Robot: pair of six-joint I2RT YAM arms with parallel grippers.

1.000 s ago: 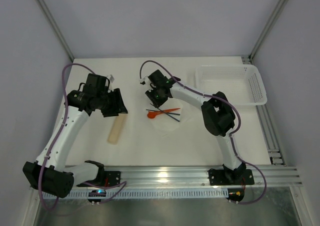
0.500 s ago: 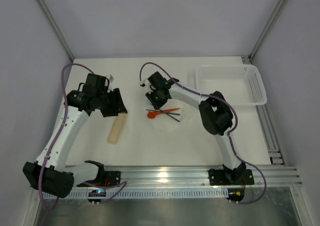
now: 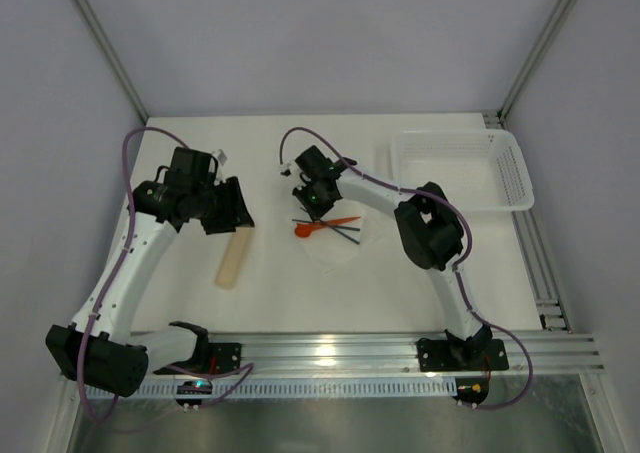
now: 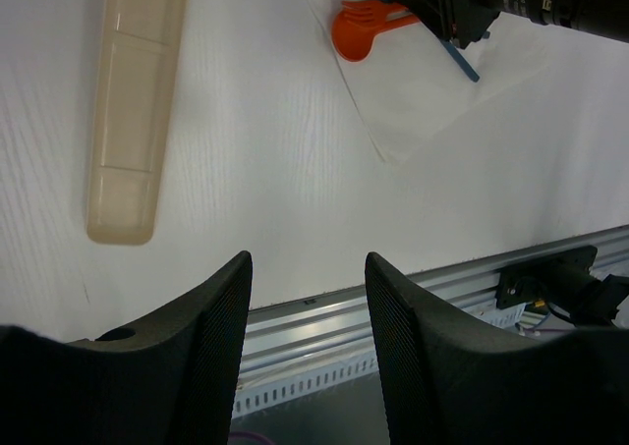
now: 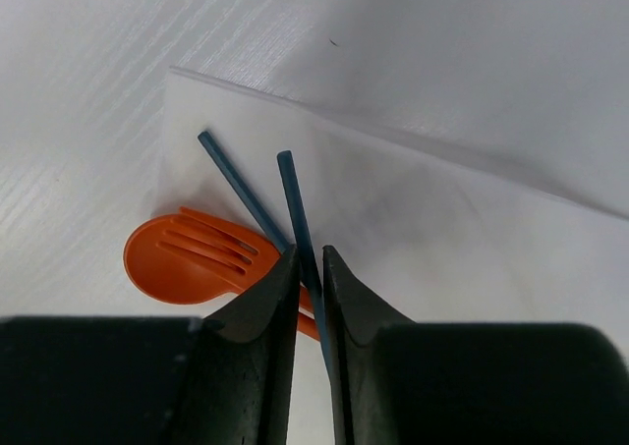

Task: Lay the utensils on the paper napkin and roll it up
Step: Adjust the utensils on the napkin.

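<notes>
2 sticks [image 5: 236, 185] and spoon [image 5: 167, 263] lie on napkin [image 5: 442, 239]; right gripper [image 5: 310, 260] clamps 1 stick [image 5: 297, 214], left gripper [image 4: 308, 263] apart; rolling remains.

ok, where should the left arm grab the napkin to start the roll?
Probably the near corner of the paper napkin, pointing toward the rail: it is bare, while the orange spoon and blue sticks lie on its far part, at the right gripper. Bring the open left gripper in low from the near side; the sheet lies flat, so the pinch may slip.
</notes>
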